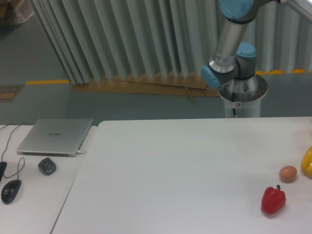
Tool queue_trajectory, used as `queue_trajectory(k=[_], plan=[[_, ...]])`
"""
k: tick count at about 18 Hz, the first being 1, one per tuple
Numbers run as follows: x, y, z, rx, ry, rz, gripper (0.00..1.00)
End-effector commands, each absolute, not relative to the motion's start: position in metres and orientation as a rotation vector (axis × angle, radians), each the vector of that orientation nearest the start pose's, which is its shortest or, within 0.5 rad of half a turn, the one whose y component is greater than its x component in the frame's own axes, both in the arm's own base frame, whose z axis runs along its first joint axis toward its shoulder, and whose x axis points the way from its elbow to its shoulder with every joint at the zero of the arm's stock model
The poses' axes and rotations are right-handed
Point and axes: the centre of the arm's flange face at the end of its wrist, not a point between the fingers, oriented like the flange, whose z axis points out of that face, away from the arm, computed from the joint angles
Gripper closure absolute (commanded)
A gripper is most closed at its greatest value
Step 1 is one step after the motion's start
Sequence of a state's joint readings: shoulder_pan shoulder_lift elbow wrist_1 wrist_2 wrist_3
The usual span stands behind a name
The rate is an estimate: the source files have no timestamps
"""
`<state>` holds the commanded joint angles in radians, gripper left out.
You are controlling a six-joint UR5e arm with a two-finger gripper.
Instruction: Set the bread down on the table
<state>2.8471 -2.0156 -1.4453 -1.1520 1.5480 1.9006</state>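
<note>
The bread is out of view. The large white table [170, 170] fills the lower part of the camera view. Only the arm's base and lower links [229, 48] show, rising behind the table's far edge at the upper right and leaving the frame at the top. The gripper itself is not in view.
A red pepper [273, 200], a small brown egg-like ball [288, 173] and part of a yellow fruit [307, 162] lie at the table's right edge. On the narrower desk to the left rest a closed laptop [55, 136], a dark object [47, 166] and a mouse [11, 190].
</note>
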Motion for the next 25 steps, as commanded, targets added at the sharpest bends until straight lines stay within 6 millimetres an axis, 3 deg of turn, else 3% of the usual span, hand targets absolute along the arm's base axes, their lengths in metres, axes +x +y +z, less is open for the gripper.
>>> queue_trajectory(k=[7,16,25], plan=[[-0.617,0.334,0.347,-2.939,0.993,0.259,0.00],[-0.621,0.329,0.301,-3.009,0.995,0.135,0.00],[-0.623,0.332,0.283,-3.006,0.977,0.102,0.00]])
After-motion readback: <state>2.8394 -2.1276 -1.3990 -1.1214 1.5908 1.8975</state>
